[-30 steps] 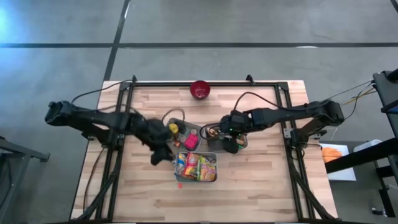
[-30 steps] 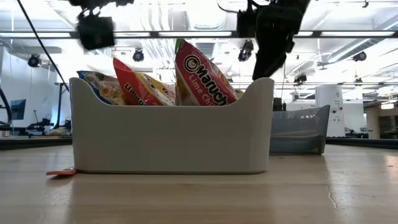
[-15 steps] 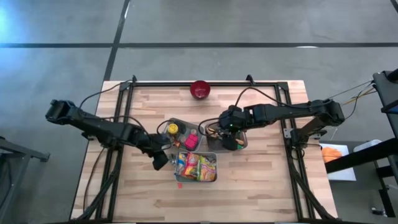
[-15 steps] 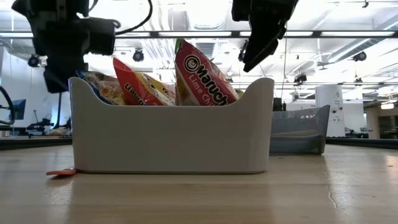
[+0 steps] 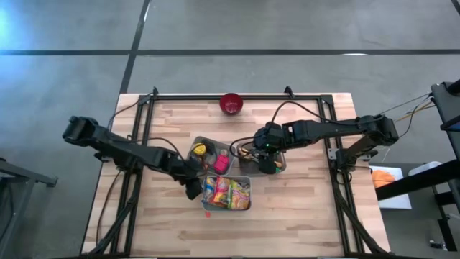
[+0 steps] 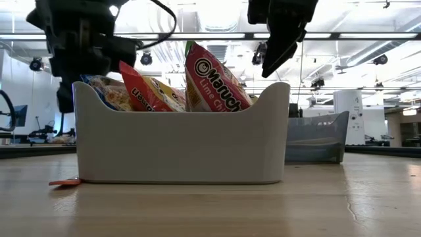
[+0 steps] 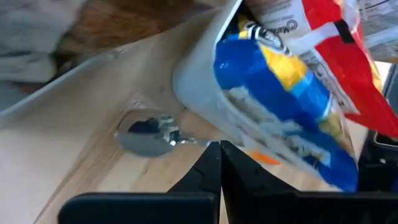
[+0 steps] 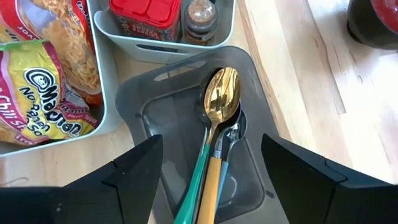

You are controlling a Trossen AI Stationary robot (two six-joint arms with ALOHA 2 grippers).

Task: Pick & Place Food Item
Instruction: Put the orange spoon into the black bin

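A white bin (image 6: 177,145) near the table's middle holds several ramen packets (image 5: 226,193), upright against each other. My left gripper (image 5: 192,191) is down beside the bin's left end with its fingers shut. In the left wrist view its tips (image 7: 219,149) point at the table by the bin's corner, right next to a small shiny metal thing (image 7: 149,129) lying on the wood. My right gripper (image 8: 211,180) hangs open above a grey bin (image 8: 186,81) that holds a gold spoon (image 8: 221,93) and other cutlery. My left gripper's shut fingertips (image 7: 211,163) come slanting down to the thin end of the shiny metal thing (image 7: 189,142) on the table. I cannot tell whether they touch it or the white bin's wall beside it.
A second white bin (image 5: 208,155) with a red-lidded box and jars stands just behind the ramen bin. A red bowl (image 5: 231,103) sits at the table's far edge. An orange tag (image 6: 64,182) lies by the ramen bin's left foot. Black rails frame the tabletop.
My left gripper has come down and moved toward the ramen bin's left end, rolling at the wrist as it sank. My right gripper has risen a little above the grey bin. The bins and packets have stayed put.
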